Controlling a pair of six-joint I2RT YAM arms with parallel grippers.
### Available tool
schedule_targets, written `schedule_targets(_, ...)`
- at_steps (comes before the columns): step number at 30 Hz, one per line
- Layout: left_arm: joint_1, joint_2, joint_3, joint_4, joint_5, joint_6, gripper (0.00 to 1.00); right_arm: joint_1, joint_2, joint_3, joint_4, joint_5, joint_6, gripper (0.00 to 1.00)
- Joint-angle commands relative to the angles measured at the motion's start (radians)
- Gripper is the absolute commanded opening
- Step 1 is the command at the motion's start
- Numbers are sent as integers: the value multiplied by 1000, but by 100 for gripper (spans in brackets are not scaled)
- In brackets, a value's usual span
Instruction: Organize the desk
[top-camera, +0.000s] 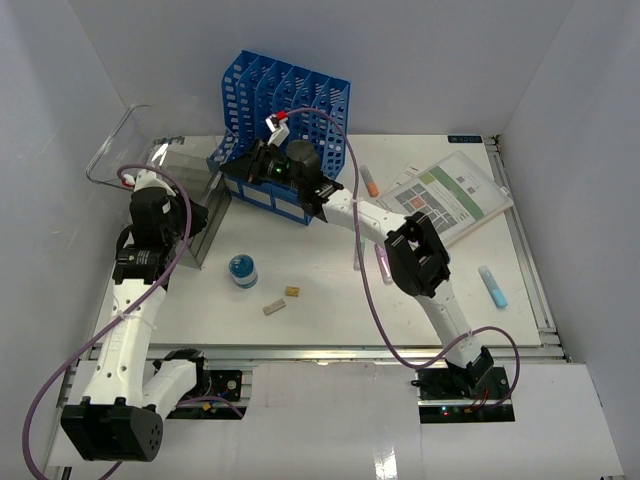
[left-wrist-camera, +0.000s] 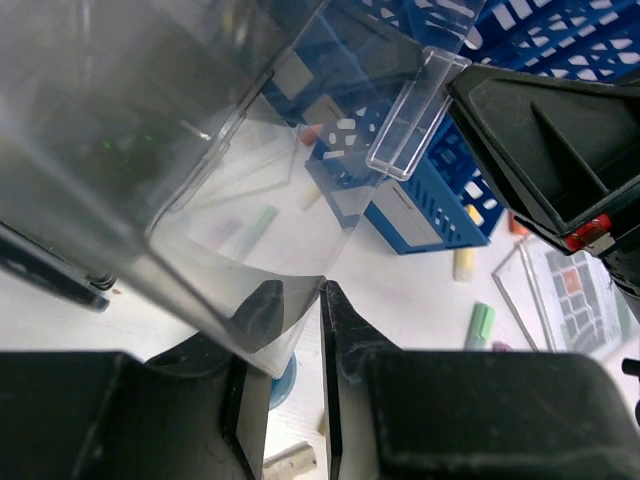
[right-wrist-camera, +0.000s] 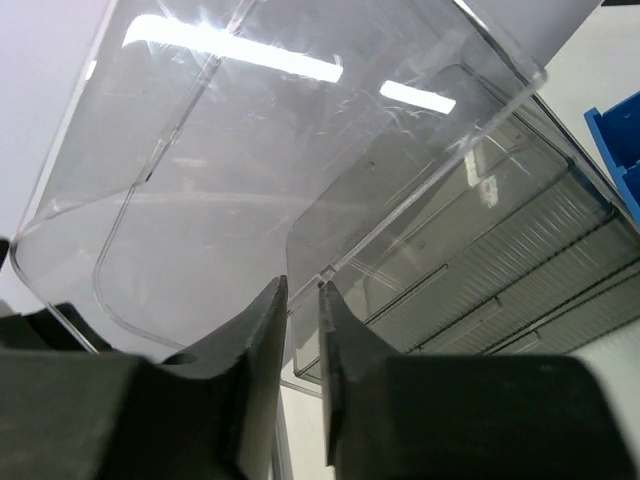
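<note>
Far-left on the desk (top-camera: 330, 300), the left arm (top-camera: 125, 320) rears up from its base, wrist bent over, and the left gripper (left-wrist-camera: 320, 300) is squeezed almost closed on a thin wall of the clear box (left-wrist-camera: 200, 200). The right arm (top-camera: 430, 270) stretches diagonally across to the blue file rack (top-camera: 300, 100). The right gripper (right-wrist-camera: 303, 290) is down to a slit, pinching another clear pane of that box.
</note>
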Motion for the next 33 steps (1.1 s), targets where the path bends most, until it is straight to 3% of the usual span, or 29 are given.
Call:
schedule_targets(1,17,-17,45,102,-40,8,32,-36,-148,-105,53,-155,-101,33)
schedule_targets(6,17,-30,49,102,-23,1,32,-42,-190,-164,44,-190,-140,61)
schedule_targets(9,17,-39,61,96,-8,-7,32,-48,-217,-193,42,-229,-193,70)
schedule_targets(11,17,-43,68,92,-3,-10,32,-61,-231,-205,56,-307,-229,76)
schedule_targets(12,17,-50,76,85,1,-16,33,-68,-235,-207,64,-438,-303,81)
schedule_targets(14,17,-69,92,71,8,-21,34,-77,-228,-183,-70,-626,-453,90)
schedule_targets(17,17,-87,115,50,19,-29,35,-72,-221,-92,-412,-705,-805,93)
schedule_targets(20,17,-106,131,34,18,-35,39,-60,-250,-113,-757,-616,-1080,97)
schedule_targets(23,17,-106,140,26,11,-38,40,-17,-288,-182,-878,-446,-1273,95)
schedule_targets(25,17,-100,145,21,-1,-36,41,29,-315,-227,-890,-344,-1343,90)
schedule_targets(29,17,-97,142,17,-19,-39,43,147,-359,-378,-798,-173,-1368,90)
schedule_targets(33,17,-101,142,15,-35,-41,43,183,-340,-406,-708,-147,-1313,90)
